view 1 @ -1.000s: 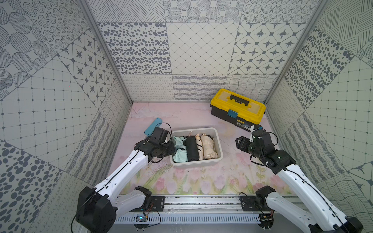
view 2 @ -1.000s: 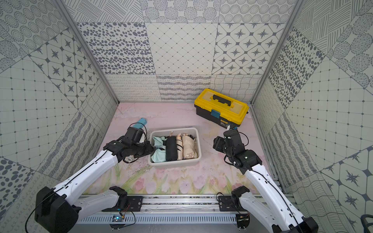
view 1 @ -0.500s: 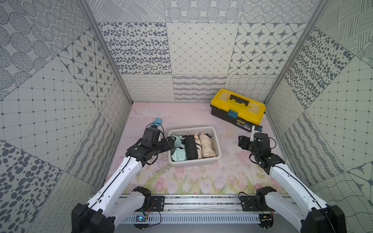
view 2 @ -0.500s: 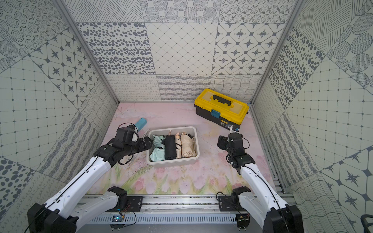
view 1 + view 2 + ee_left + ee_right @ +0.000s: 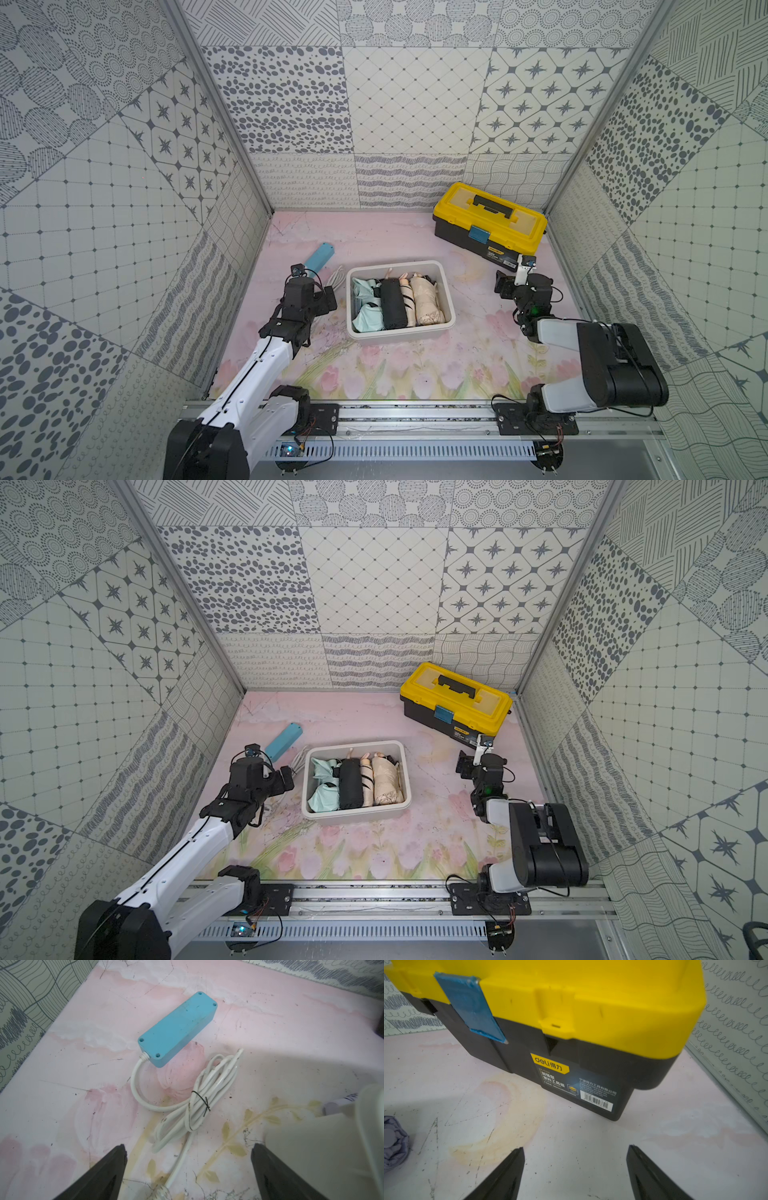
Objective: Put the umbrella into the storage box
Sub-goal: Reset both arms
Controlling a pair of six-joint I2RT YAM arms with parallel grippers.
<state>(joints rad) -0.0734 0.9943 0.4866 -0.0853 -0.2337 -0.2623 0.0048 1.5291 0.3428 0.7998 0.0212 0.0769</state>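
Now | umbrellas (image 5: pixel 392 305) inside storage box (image 5: pixel 400 335) | left claw (image 5: pixel 189 1145) beside box, empty

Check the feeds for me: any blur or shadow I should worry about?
Left wrist: power strip sharp; a shadow darkens the mat toward the storage box, whose near wall is blurred. Right wrist: toolbox slightly smeared, brand name readable. Both top views: evenly lit, sharp, no glare.

Storage box (image 5: pixel 399 334): white. Mint-green umbrella (image 5: pixel 365 320), black umbrella (image 5: pixel 392 305), beige umbrella (image 5: pixel 426 301). Toolbox (image 5: pixel 490 218): 2 tones, yellow over black; blue latch (image 5: pixel 478 236). Power strip (image 5: pixel 319 254): turquoise; cord (image 5: pixel 207 1095): white. Table (image 5: pixel 415 374): pink, tulip print.
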